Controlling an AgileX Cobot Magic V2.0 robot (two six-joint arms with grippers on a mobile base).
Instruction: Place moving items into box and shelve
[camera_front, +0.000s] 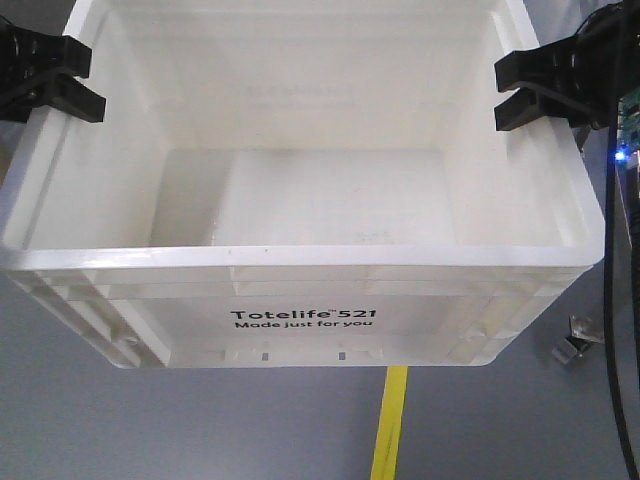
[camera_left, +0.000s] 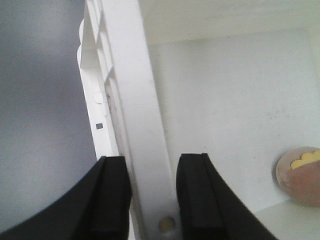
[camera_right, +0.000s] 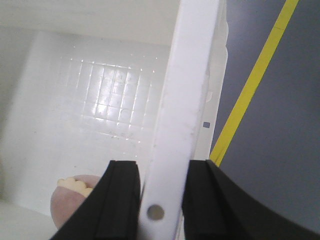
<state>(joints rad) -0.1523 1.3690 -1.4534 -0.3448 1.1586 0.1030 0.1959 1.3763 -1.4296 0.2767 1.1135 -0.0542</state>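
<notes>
The box (camera_front: 300, 318), a large white crate printed "Totelife 521", fills the front view and hangs above the grey floor. My left gripper (camera_front: 72, 82) is shut on its left rim (camera_left: 135, 100), one finger on each side of the wall. My right gripper (camera_front: 515, 92) is shut on the right rim (camera_right: 187, 75) the same way. In the left wrist view my left gripper (camera_left: 154, 165) straddles the rim, and in the right wrist view my right gripper (camera_right: 160, 170) does too. A pinkish round item with a yellow top (camera_left: 301, 175) (camera_right: 70, 197) lies on the box floor.
A yellow floor line (camera_front: 390, 425) (camera_right: 255, 80) runs under the box on grey floor. A small metal bracket (camera_front: 572, 342) lies on the floor at the right. A black cable (camera_front: 612, 300) hangs by the right arm.
</notes>
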